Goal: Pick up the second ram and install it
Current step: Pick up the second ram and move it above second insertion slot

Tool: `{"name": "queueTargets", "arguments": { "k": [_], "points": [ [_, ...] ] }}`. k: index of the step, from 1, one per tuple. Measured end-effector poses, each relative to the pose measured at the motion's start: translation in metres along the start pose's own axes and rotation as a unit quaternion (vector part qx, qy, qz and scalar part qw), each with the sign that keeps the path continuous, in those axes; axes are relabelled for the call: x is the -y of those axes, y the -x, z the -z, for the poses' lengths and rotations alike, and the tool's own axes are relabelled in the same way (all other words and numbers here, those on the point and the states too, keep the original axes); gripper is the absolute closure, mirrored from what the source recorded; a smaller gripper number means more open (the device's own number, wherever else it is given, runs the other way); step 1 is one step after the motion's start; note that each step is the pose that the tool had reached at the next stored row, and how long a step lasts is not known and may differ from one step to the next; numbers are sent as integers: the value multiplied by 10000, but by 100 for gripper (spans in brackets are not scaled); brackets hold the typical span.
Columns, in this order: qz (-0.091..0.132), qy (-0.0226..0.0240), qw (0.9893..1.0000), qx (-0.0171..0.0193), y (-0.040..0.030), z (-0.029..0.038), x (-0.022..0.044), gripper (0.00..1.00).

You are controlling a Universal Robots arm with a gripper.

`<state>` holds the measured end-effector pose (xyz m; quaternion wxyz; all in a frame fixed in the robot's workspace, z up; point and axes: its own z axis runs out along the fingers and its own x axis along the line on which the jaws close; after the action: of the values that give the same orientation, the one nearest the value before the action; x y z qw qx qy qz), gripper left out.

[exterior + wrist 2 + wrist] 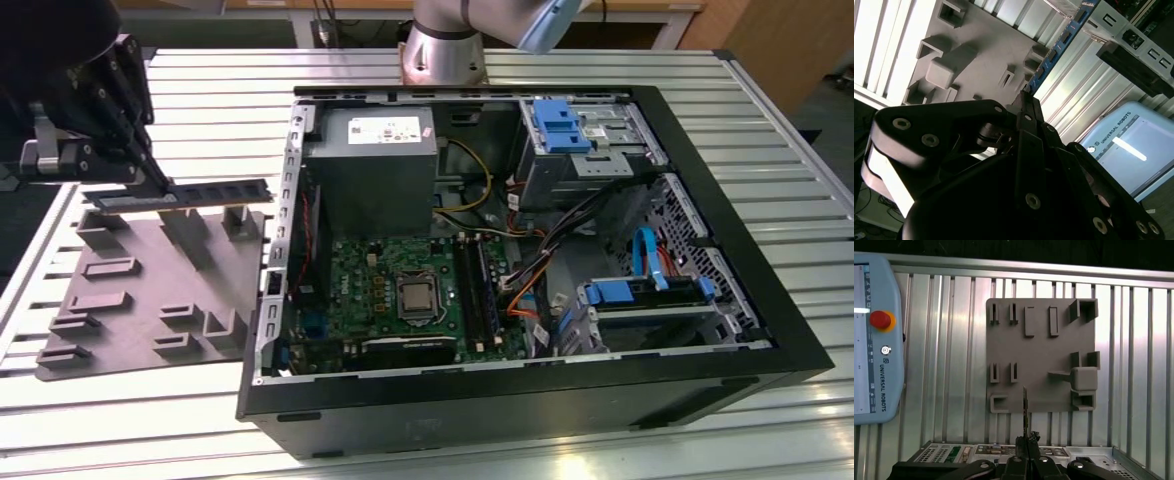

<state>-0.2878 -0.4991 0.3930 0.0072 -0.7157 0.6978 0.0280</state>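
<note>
Stage of work: We judged the pick-up done and the install not begun. The second ram (220, 190) hung in the air, well apart from the memory slots (478, 285) inside the machine.
Gripper: The gripper (151, 186) was drawn narrow and clamped on the second ram, apparently near the middle. In the first wrist view its fingertips (1023, 441) pinched the board edge-on.
Where the stick was: It sat level and on edge above the grey fixture plate (134, 300), to the exterior view's left of the computer case (534, 395). In the second wrist view the second ram (1060, 44) ran away from the gripper as a thin strip of chips.
Fixture plate: Its slots and pockets looked empty wherever we could see into them in the first wrist view.
Computer case: It lay open on the slatted table (200, 90). Inside were a power supply (367, 160), the green motherboard (380, 280), drive cages with blue tabs (558, 125) and loose cables.
Memory slots: These were long dark strips beside the processor socket — whether a first stick already sat in one, we could not tell.
Left to do: The whole of the install, as far as we could judge.
</note>
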Motion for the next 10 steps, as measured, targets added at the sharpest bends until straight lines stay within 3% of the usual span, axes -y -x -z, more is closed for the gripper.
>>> {"name": "queueTargets", "arguments": {
  "k": [10],
  "points": [
    [0,0,10000,0,-2,3,67,88]
  ]
}}
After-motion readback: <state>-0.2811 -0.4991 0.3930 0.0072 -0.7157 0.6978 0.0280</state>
